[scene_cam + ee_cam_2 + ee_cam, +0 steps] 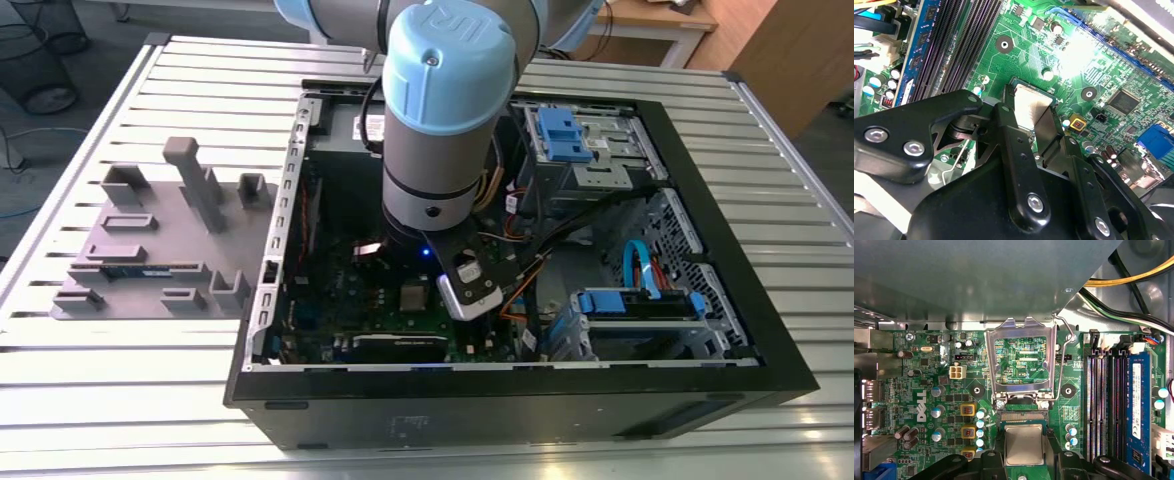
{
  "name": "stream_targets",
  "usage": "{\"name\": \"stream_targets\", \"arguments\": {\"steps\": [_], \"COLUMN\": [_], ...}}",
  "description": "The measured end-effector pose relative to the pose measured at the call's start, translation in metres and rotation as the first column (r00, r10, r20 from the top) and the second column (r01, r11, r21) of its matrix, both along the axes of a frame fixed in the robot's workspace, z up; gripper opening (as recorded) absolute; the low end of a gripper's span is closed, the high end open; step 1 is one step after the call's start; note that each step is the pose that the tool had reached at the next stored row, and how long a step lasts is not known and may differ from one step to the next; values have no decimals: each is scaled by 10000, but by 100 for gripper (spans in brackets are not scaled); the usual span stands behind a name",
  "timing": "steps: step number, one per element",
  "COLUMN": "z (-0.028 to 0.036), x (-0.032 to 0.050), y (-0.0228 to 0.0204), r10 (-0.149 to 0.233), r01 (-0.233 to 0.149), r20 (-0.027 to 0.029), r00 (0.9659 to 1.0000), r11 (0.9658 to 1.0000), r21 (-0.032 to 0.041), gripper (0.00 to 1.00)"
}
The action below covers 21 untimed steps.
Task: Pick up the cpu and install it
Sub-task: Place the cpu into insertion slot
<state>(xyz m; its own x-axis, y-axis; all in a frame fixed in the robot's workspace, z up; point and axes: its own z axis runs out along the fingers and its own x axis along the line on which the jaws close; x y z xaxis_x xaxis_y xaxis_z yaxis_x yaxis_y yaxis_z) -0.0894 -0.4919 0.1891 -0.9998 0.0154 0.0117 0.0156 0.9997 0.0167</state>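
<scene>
Just beside the raised socket frame (989, 365), the end effector (1030, 120) pinches the cpu (1024, 444), flat, silver face up.

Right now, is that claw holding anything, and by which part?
Yes: the gripper holds the cpu, its fingers pressing two opposite edges of the silver chip.

— Any print on my feed?
— Yes: I see a large white logo (921, 412) on the green motherboard (919, 370), near its port edge, and tiny white lettering (1037, 369) inside the open socket frame (990, 365).
</scene>
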Motion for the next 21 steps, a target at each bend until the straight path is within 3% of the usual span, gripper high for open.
{"name": "stream_targets", "arguments": {"steps": [21], "z": [-4], "x": [0], "y": [0], "r10": [0], "r01": [0], "r20": [0], "r00": [10000], "r11": [10000], "r21": [0], "gripper": [41]}}
